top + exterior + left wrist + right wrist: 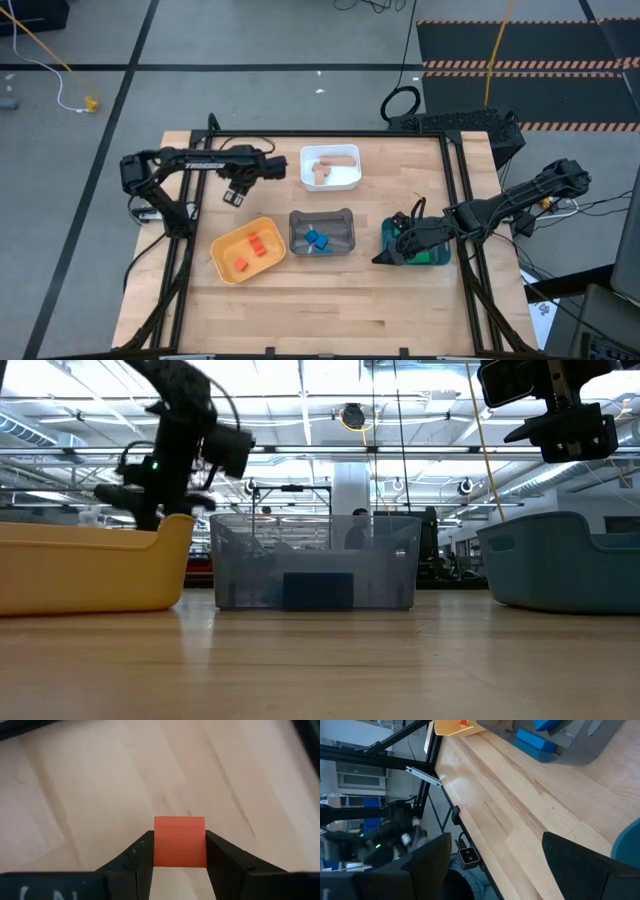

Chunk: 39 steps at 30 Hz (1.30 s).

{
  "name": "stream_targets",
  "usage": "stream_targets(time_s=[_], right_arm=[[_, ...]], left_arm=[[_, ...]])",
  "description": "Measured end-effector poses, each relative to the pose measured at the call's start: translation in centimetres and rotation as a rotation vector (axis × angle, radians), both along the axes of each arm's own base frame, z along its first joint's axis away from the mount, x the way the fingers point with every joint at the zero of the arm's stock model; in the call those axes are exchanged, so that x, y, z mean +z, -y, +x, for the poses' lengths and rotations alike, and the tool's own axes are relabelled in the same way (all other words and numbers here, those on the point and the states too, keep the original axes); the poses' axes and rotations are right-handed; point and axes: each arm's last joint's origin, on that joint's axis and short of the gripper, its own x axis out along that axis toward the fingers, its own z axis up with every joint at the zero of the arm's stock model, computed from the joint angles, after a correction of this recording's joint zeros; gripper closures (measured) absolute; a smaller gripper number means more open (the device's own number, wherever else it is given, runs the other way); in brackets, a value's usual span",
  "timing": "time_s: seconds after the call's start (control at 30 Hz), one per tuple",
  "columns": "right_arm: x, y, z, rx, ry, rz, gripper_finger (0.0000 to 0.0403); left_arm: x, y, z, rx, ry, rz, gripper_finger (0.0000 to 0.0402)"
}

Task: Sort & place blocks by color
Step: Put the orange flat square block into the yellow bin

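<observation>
Bright and even under overhead strip lights (300, 400); soft shadows on table (330, 300); blurred close up in wrist views.

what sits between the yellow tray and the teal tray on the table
The grey tray, holding blue blocks, sits between the yellow tray and teal tray; the high view shows it.

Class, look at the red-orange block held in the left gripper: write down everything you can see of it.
The red-orange block shows one flat, roughly square face with fine horizontal ridges, matte and plastic-looking; whether it is a cuboid or a cylinder seen side-on cannot be told. It sits level, clamped at its two sides between the dark fingers of the left gripper, its upper part standing clear of the fingertips. It hangs above bare wooden table, touching nothing else. From above, the gripper is behind the yellow tray, left of the white tray.
</observation>
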Motion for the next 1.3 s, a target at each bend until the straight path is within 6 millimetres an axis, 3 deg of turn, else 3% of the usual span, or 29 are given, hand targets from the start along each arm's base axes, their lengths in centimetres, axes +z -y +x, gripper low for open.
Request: stream_targets(time_s=[0.27, 0.43, 0.6, 0.83, 1.07, 1.3], right_arm=[[0.0, 0.0, 0.0, 0.0, 0.0, 0.0, 0.0101], [0.0, 0.0, 0.0, 0.0, 0.0, 0.0, 0.0101], [0.1, 0.0, 0.0, 0.0, 0.008, 0.003, 0.0101], [0.1, 0.0, 0.0, 0.0, 0.006, 0.002, 0.0101], [0.1, 0.0, 0.0, 0.0, 0.006, 0.002, 0.0101], [0.1, 0.0, 0.0, 0.0, 0.006, 0.002, 0.0101]], left_arm=[[4.8, 4.3, 1.5, -0.423, 0.131, -0.055, 0.0253], [6.1, 8.2, 1.4, -0.512, 0.216, -0.09, 0.0244], [6.0, 11.9, 1.1, -0.504, 0.223, -0.137, 0.0261], [6.0, 15.7, 0.5, -0.453, 0.256, -0.226, 0.0256], [5.2, 18.0, -0.3, -0.34, 0.206, -0.316, 0.0243], [2.5, 19.3, -0.5, -0.241, 0.112, -0.345, 0.026]])
